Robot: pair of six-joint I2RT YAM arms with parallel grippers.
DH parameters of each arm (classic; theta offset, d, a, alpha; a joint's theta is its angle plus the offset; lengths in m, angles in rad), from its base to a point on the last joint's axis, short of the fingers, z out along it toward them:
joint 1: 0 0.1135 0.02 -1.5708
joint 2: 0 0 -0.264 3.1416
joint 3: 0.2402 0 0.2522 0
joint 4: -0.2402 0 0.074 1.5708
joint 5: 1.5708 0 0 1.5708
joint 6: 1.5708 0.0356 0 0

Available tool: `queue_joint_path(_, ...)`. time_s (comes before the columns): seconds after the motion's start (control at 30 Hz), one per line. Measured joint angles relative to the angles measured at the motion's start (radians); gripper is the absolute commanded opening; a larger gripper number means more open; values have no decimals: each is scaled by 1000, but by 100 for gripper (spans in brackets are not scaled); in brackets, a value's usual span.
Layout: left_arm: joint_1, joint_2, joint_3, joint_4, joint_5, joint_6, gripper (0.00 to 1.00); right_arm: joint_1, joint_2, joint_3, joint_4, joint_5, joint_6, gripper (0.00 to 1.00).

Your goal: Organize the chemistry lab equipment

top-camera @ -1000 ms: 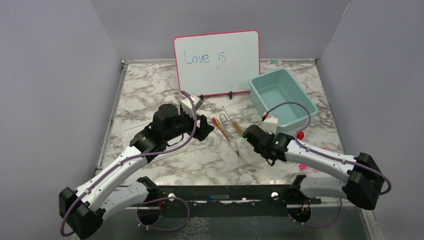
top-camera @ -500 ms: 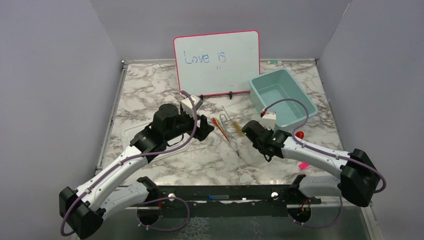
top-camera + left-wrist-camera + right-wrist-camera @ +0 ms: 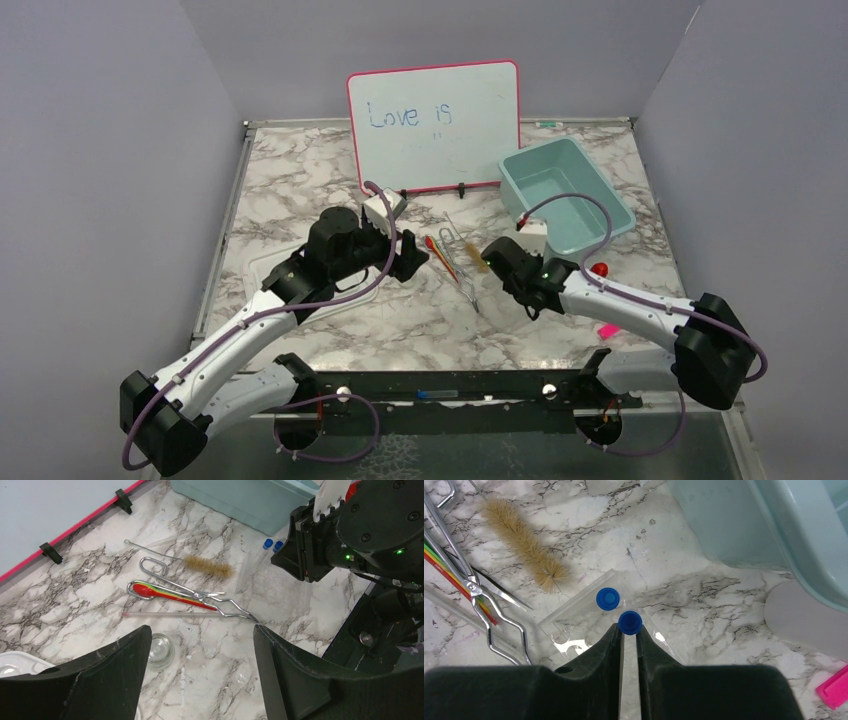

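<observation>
Your wire brush [image 3: 521, 542] lay just left of the teal bin [image 3: 744, 525], its long axis diagonal and its bristle tip toward two blue-capped tubes [image 3: 608, 599]. Your right gripper [image 3: 629, 630], fingers nearly together at one cap with the grip unclear, had crept nearer the bin. Your left gripper [image 3: 200, 635] stayed spread.

High rear overview, wrists close — sharing brush [image 3: 209, 566]

Glossy marble-look table [image 3: 300, 170], shiny metal tweezers [image 3: 198, 595], bristly brush [image 3: 209, 566], matt plastic tub [image 3: 560, 190]
</observation>
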Motion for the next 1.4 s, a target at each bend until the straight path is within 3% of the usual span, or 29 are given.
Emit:
queue_joint_path(0.3,0,0,0,0,-1,0,78,0,-105,27,-8,-83,-60,38)
queue_joint_path(0.57,0,-8,0,-8,-96,-24,79,10,-220,35,61,-399,-255,43)
queue_joint_path(0.67,0,-13,16,-37,-189,-42,80,77,-179,35,94,-494,-309,47)
queue_joint_path(0.83,0,-14,140,-116,-386,-83,81,301,-69,37,140,-554,-372,50)
queue_joint_path(1.07,0,-34,255,-146,-465,-108,82,563,167,93,172,-578,-448,52)
queue_joint_path(1.4,0,-48,255,-188,-468,-120,83,660,348,183,174,-590,-491,46)
